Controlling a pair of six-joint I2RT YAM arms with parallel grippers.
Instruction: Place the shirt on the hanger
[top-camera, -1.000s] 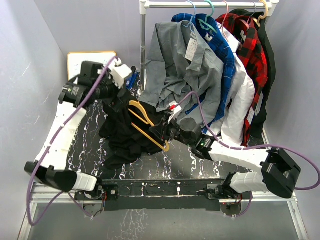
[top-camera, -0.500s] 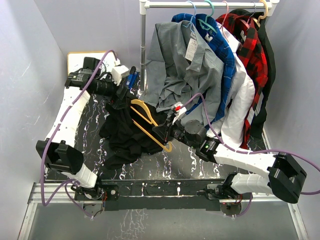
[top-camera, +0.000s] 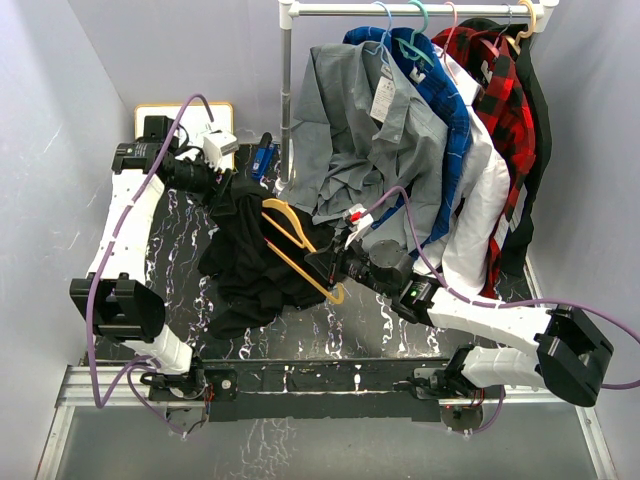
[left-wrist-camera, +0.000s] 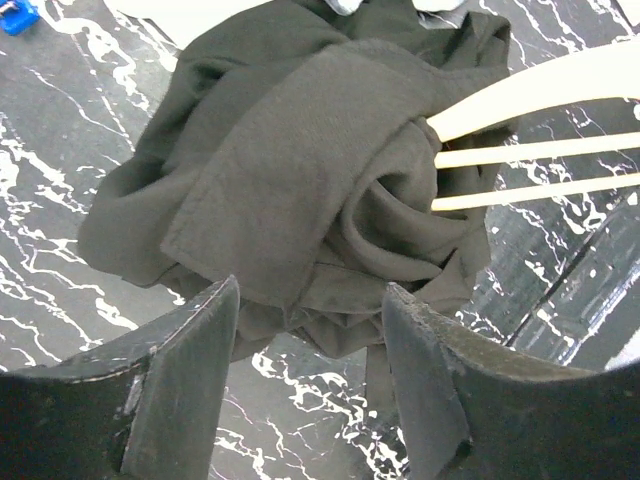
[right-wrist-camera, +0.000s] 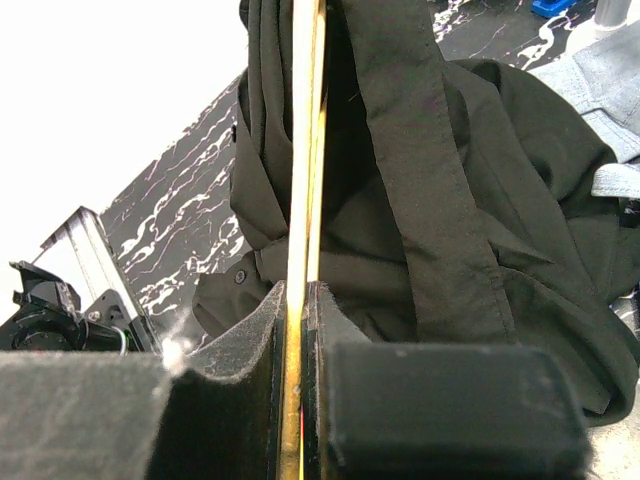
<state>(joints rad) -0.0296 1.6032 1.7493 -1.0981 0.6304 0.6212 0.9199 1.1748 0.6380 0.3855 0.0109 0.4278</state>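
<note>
Hardly started: hanger (left-wrist-camera: 540, 88) clenched in right jaws, one end seemingly inside shirt (left-wrist-camera: 300, 170) bunched on desk (top-camera: 180, 285); left jaws parted, empty, above it. Shoulders yet to seat.

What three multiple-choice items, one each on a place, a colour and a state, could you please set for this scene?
1. Where does the black shirt lie? A on the marbled table; B on the rail; C on the floor.
2. What colour is the hanger that the right hand grips? A teal; B yellow-orange; C white.
3. How is the left hand? A shut on the hanger; B open; C shut, empty.
Answers: A, it is heaped on the table; B, the bars it clamps are yellow-orange; B, its wrist view shows it spread wide before the shirt.
</note>
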